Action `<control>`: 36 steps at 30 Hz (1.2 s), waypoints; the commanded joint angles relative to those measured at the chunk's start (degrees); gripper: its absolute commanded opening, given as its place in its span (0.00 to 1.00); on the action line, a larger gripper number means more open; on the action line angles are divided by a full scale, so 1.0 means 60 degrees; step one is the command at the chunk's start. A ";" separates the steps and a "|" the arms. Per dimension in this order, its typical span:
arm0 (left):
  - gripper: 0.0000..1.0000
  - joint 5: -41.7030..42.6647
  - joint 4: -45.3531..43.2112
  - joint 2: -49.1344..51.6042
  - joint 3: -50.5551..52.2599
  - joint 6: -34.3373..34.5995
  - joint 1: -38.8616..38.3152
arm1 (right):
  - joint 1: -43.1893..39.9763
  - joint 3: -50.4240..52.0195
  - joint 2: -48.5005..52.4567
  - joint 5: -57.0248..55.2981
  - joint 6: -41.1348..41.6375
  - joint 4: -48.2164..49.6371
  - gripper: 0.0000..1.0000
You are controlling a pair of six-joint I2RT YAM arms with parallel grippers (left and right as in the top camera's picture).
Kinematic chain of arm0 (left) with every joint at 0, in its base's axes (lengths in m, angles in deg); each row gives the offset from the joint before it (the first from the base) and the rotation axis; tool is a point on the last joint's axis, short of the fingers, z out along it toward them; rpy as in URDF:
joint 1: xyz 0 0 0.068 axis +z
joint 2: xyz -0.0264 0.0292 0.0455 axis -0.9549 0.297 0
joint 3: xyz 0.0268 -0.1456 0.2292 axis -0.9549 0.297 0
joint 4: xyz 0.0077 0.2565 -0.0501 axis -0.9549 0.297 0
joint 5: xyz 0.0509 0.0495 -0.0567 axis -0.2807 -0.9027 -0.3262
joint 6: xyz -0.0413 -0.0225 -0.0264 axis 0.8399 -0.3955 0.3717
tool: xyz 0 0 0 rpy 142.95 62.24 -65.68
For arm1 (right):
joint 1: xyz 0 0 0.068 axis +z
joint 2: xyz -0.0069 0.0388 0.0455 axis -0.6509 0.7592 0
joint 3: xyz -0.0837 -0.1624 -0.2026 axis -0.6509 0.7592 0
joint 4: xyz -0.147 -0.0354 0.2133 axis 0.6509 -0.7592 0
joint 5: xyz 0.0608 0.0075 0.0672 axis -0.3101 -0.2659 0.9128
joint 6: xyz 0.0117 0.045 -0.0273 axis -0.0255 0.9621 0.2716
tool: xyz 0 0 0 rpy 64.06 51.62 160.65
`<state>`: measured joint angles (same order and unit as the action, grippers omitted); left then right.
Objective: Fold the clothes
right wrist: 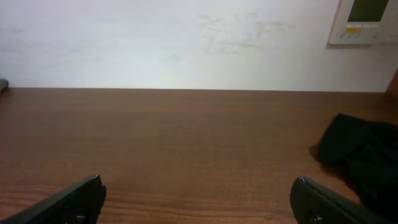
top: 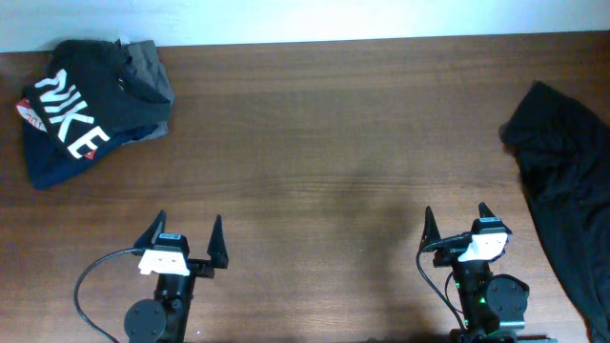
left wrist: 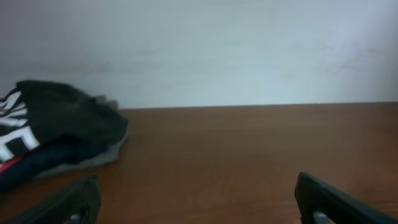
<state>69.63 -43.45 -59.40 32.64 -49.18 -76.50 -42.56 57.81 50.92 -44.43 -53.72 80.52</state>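
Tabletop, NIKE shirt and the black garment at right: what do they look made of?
Tabletop: brown wood or wood-look laminate, matte; grain streaks show. NIKE shirt: soft black fabric, possibly cotton; it slumps in folds, with white printed letters. Black garment: soft dark fabric, rumpled; fibre unclear.

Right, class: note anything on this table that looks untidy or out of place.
The black garment at the right lies crumpled and unfolded, running past the frame edge. The pile of clothes at far left is stacked unevenly, with grey fabric poking out.
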 commanded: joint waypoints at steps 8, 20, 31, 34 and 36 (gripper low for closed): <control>0.99 -0.0222 0.0382 -0.0098 0.0324 0.0055 0.0222 | -0.0062 0.0044 -0.0080 -0.0087 0.0109 -0.0055 0.99; 0.99 -0.0219 0.0382 -0.0091 0.0321 0.0058 0.0219 | -0.0062 0.0044 -0.0080 -0.0087 0.0109 -0.0055 0.99; 0.99 -0.0219 0.0382 -0.0091 0.0321 0.0058 0.0219 | -0.0062 0.0044 -0.0080 -0.0087 0.0109 -0.0055 0.99; 0.99 -0.0219 0.0382 -0.0091 0.0321 0.0058 0.0219 | -0.0062 0.0044 -0.0080 -0.0087 0.0109 -0.0055 0.99; 0.99 -0.0219 0.0382 -0.0091 0.0321 0.0058 0.0219 | -0.0062 0.0044 -0.0080 -0.0087 0.0109 -0.0055 0.99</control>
<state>68.89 -41.02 -59.40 33.97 -49.18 -75.47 -42.56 57.81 50.92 -44.45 -53.72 80.52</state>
